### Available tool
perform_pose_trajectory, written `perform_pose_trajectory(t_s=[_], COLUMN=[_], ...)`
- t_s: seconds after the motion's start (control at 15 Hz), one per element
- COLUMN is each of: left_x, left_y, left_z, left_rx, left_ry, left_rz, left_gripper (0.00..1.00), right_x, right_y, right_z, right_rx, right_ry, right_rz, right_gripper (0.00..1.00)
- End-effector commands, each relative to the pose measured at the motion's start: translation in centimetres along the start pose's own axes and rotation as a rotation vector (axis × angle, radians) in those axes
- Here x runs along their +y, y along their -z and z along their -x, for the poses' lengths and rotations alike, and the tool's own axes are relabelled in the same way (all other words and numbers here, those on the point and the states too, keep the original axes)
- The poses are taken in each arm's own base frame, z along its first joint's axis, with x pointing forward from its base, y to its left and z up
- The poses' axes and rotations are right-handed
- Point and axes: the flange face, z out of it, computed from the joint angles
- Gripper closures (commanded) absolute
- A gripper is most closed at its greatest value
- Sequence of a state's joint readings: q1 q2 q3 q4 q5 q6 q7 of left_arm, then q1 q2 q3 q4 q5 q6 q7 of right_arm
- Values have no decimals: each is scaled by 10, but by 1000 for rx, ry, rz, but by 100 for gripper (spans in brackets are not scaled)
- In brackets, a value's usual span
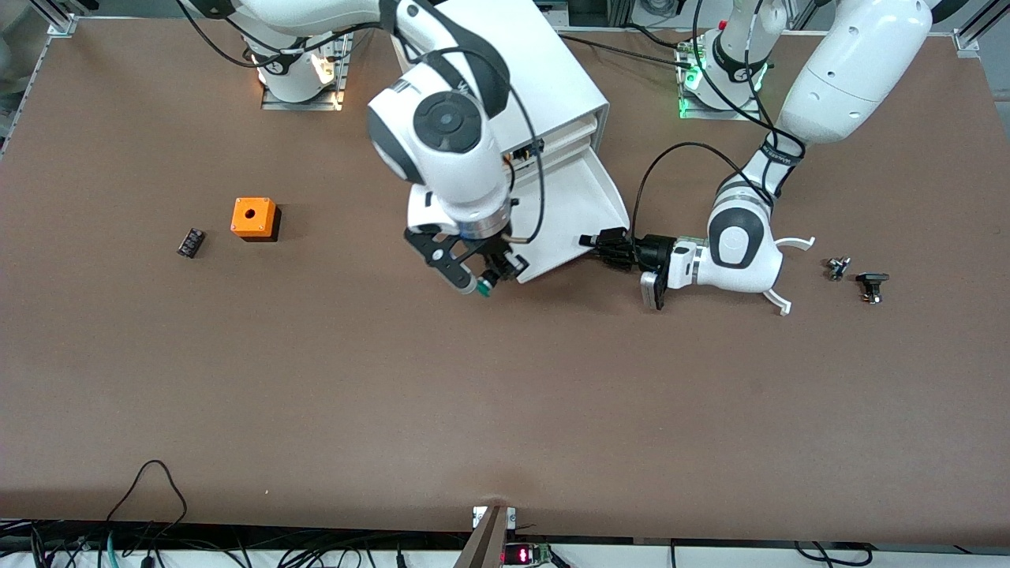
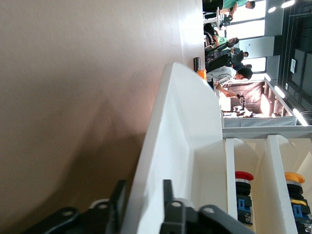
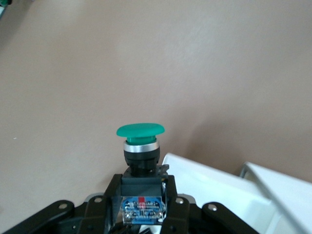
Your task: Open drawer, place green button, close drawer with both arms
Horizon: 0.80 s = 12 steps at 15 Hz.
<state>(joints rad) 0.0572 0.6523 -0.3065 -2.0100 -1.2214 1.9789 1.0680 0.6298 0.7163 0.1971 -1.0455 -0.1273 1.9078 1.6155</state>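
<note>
Drawer open; green button gripped

You're looking at two glossy white arms, the right arm and the left arm, each with dark grey joint caps and black bands. Thin black cables loop along both. Each ends in a black gripper bracket with visible screw heads.

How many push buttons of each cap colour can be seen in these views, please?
Green-capped push button, held in the right gripper: 1
Red-capped push button, in the white cabinet: 1
Orange-capped push button, in the same cabinet: 1
Total: 3
</note>
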Motion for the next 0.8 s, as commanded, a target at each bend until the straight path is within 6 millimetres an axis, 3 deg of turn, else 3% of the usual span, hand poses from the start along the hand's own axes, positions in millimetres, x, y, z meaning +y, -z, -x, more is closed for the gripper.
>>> perform_pose_trajectory(t_s=[0.0,0.2,0.47,0.73], left_x=[12,35,81,127], left_y=[25,43,68,100], left_z=[-10,-19,-43,-71], left_rx=[7,-42,-167,-301], left_ry=[-18,27,106,169], left_rz=[-20,-60,-162,-332], left_gripper=[0,0,0,0], right_x=[-5,-4,0,4], right_y=[-16,-52,-100,-131], right_z=[46,77,116,136], right_rx=[47,71,79,74], right_ry=[-78,-151,-231,-282], right_rz=[-28,-24,-33,-39], right_gripper=[100,100,100,100])
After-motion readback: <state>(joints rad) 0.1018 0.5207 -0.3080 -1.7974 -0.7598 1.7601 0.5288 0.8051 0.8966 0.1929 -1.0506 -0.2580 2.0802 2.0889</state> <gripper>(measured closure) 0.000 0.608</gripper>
